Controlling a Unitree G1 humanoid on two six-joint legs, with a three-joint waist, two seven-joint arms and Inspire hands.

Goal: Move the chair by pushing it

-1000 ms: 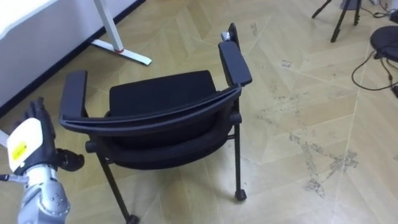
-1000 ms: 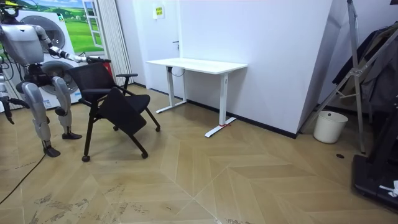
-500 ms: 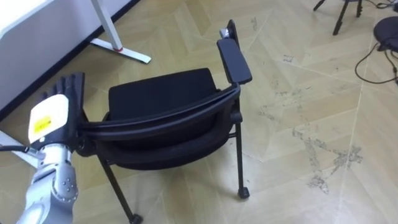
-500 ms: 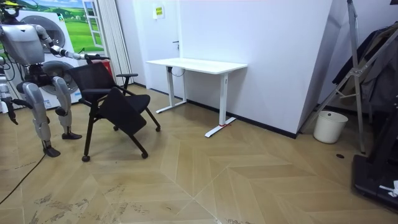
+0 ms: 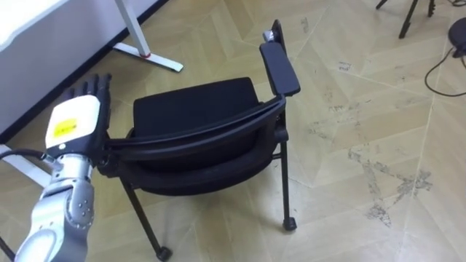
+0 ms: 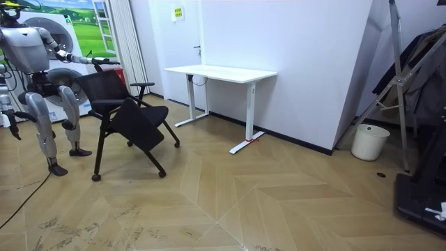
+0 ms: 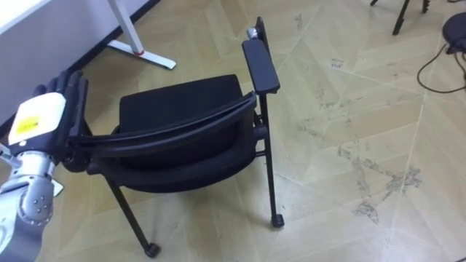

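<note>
Now, nearest at the lower left of the eye view, the left hand [image 5: 71,125] is raised flat, its straight, slightly spread fingers [image 5: 91,91] reaching forward past the left end of the backrest [image 5: 196,135] of the chair [image 5: 193,109]. A second ago this hand hung lower and clear of the chair, and it is still moving. The chair fills mid-frame, seat facing away from the robot, right armrest [image 5: 280,67] at upper centre. In the room view it sits where it was, so I judge the push is about to start. Beyond it, a desk foot [image 5: 149,57] lies upper left. At the room view's left edge the right hand [image 6: 7,118] hangs low; I cannot tell its state.
</note>
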